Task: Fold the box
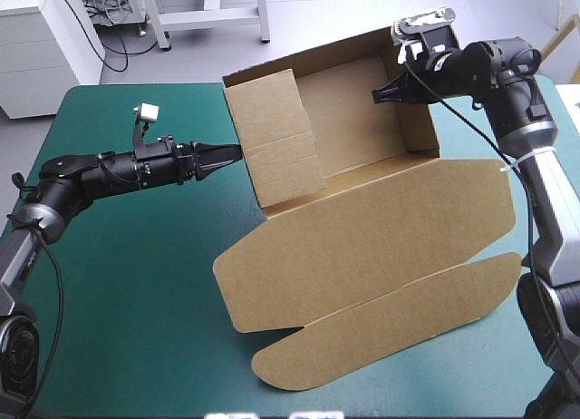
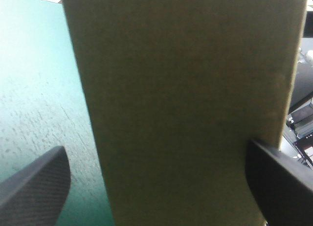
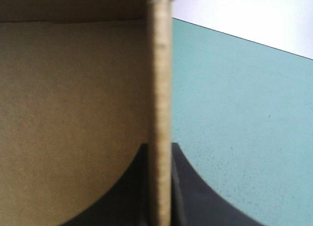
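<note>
Two wrist views largely blocked by box [image 1: 362,242]: left gripper [image 1: 236,151] fingers apart, right gripper [image 1: 377,96] clamped on wall.

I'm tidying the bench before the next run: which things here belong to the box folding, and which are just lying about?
Belongs to the job: the box, walls up, lid flat; right gripper, fingers shut on its right wall; left gripper, fingers open at its left wall.
Just there: teal-green cover, only the surface beneath.
</note>
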Available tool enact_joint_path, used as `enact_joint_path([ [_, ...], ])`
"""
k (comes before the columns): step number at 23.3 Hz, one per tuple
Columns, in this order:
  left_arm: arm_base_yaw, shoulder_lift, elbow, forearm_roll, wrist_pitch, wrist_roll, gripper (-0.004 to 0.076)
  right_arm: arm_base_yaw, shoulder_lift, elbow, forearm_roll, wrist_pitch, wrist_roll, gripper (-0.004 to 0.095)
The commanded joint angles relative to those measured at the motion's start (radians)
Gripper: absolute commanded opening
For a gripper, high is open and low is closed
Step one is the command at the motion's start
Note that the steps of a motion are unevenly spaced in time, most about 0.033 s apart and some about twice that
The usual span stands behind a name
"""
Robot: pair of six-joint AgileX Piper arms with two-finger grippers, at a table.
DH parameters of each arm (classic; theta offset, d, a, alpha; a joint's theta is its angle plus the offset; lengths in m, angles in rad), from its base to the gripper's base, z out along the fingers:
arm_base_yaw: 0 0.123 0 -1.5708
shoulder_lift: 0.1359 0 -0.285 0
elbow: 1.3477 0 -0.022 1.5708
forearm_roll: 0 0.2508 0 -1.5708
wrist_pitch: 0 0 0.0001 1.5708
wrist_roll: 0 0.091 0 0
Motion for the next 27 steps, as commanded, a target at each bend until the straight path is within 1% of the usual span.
enact_joint_path([
  [1, -0.006, -0.051, -0.02, -0.094, 0.119, 0.006, 0.0689, 0.026, -0.049, -0.029, 0.0, -0.09, 0.034, -0.0015],
  [5, -0.023, -0.071, -0.034, -0.103, 0.119, 0.011, 0.0689, 0.054, -0.049, -0.029, -0.064, -0.113, 0.082, -0.0015],
  [10, -0.08, -0.075, -0.089, -0.1, 0.111, 0.017, 0.0689, 0.062, -0.049, -0.029, -0.072, -0.12, 0.094, -0.0015],
  [11, -0.086, -0.075, -0.105, -0.089, 0.09, 0.004, 0.0684, 0.062, -0.049, -0.029, -0.072, -0.12, 0.097, -0.0015],
  [15, -0.136, -0.075, -0.182, 0.047, -0.093, -0.124, 0.064, 0.062, -0.049, -0.029, -0.072, -0.134, 0.109, -0.0015],
  [17, -0.203, -0.075, -0.268, 0.238, -0.234, -0.26, 0.0616, 0.062, -0.049, -0.029, -0.076, -0.152, 0.125, -0.0015],
  [19, -0.26, -0.075, -0.33, 0.402, -0.332, -0.373, 0.0614, 0.062, -0.049, -0.029, -0.076, -0.167, 0.133, -0.0015],
  [20, -0.285, -0.075, -0.35, 0.458, -0.367, -0.428, 0.0614, 0.062, -0.049, -0.029, -0.08, -0.172, 0.136, -0.0015],
  [21, -0.315, -0.075, -0.382, 0.563, -0.4, -0.495, 0.0614, 0.062, -0.049, -0.029, -0.088, -0.178, 0.146, -0.0015],
  [22, -0.345, -0.075, -0.418, 0.701, -0.441, -0.602, 0.0614, 0.062, -0.049, -0.029, -0.095, -0.182, 0.155, -0.0015],
  [24, -0.396, -0.075, -0.464, 0.914, -0.48, -0.762, 0.0614, 0.062, -0.049, -0.029, -0.097, -0.189, 0.164, -0.0015],
  [25, -0.428, -0.075, -0.481, 1.021, -0.511, -0.896, 0.0614, 0.062, -0.049, -0.029, -0.097, -0.192, 0.164, -0.0015],
  [27, -0.464, -0.073, -0.502, 1.179, -0.538, -1.018, 0.0614, 0.062, -0.049, -0.029, -0.1, -0.198, 0.172, -0.0015],
])
